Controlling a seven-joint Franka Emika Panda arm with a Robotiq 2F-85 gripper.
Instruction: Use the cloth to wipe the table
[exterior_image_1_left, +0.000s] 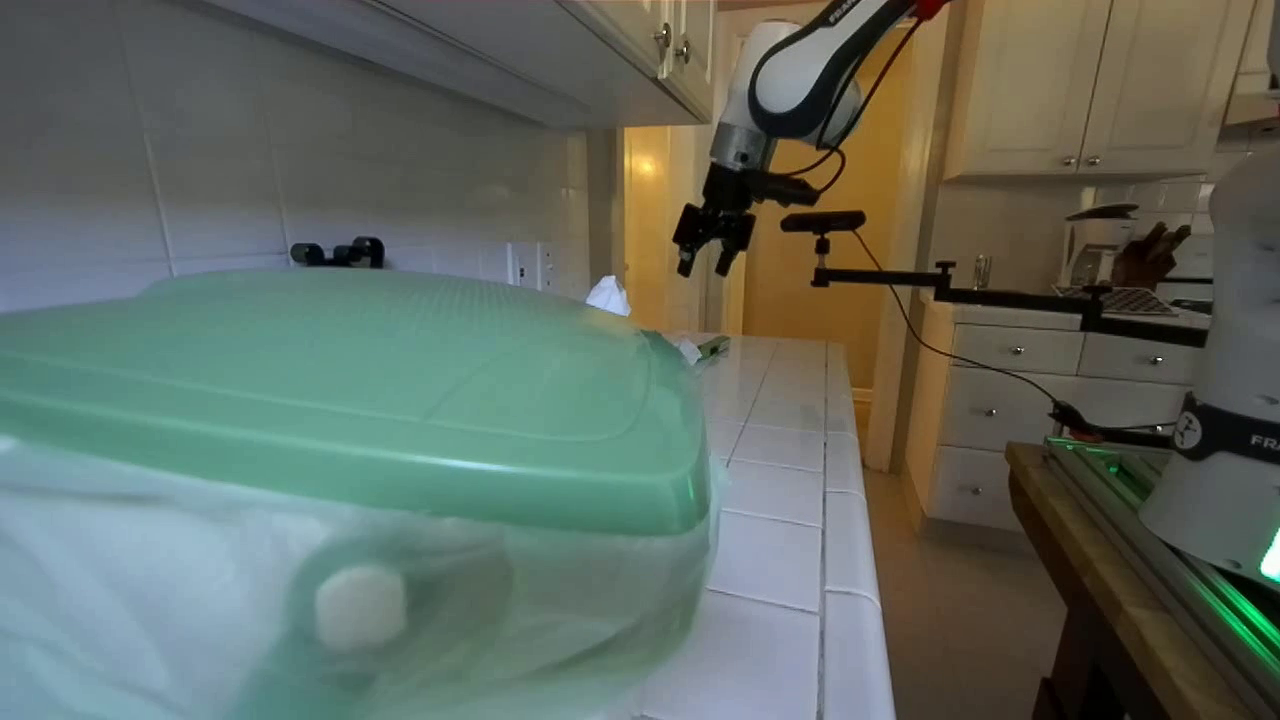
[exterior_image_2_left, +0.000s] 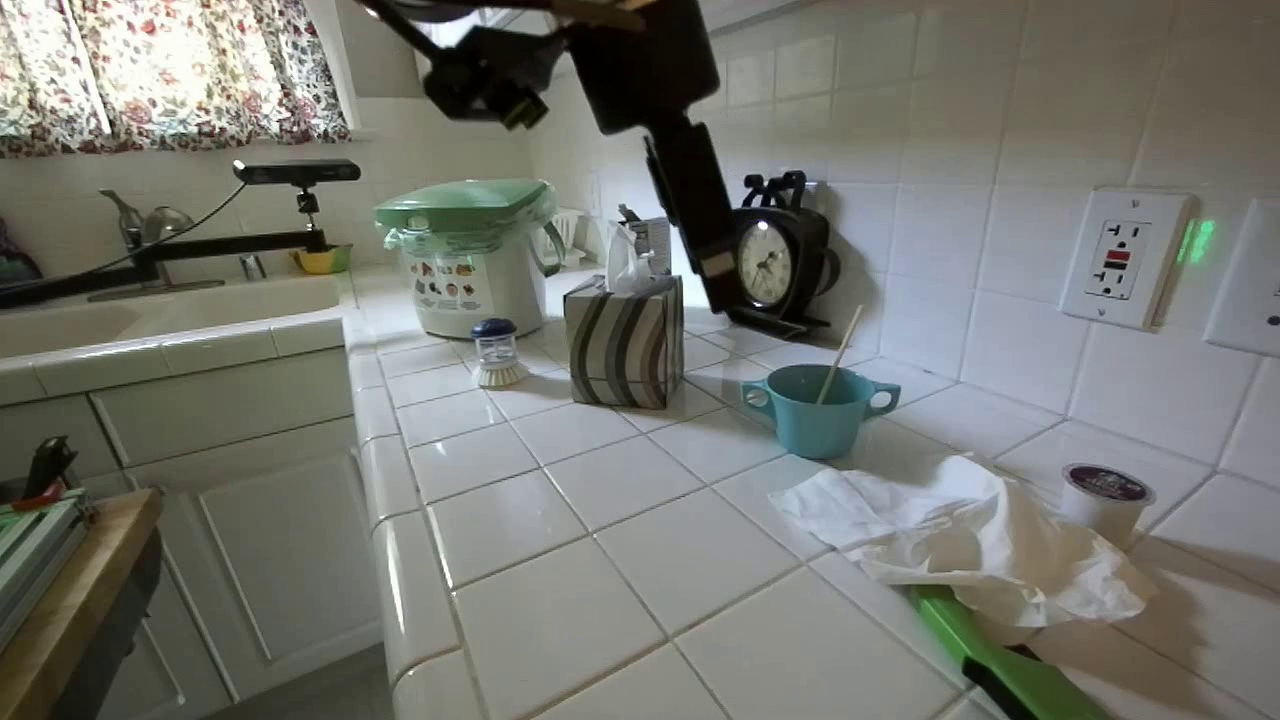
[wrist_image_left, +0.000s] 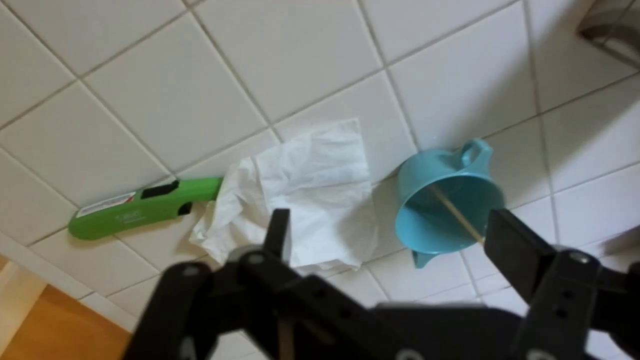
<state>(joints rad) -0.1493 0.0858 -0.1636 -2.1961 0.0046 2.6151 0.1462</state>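
The cloth (wrist_image_left: 315, 185) is a crumpled white sheet lying on the white tiled table (wrist_image_left: 300, 55) in the wrist view. It also shows in an exterior view (exterior_image_2_left: 960, 530), partly over the end of a green lighter (exterior_image_2_left: 1010, 660). The tiled table runs through both exterior views (exterior_image_1_left: 770, 560) (exterior_image_2_left: 540, 600). My gripper (wrist_image_left: 390, 225) is open, its black fingers wide apart with nothing between them. In the wrist view its left finger overlaps the cloth and its right finger overlaps a turquoise cup's edge. In an exterior view the gripper (exterior_image_1_left: 705, 268) hangs well above the table, touching nothing.
A turquoise two-handled cup (exterior_image_2_left: 820, 425) with a wooden stick stands beside the cloth. A coffee pod (exterior_image_2_left: 1105, 500), striped tissue box (exterior_image_2_left: 625, 350), black clock (exterior_image_2_left: 768, 262), brush (exterior_image_2_left: 497, 355) and green-lidded container (exterior_image_2_left: 470, 290) stand along the table. Wall cabinets (exterior_image_1_left: 480, 50) overhang it.
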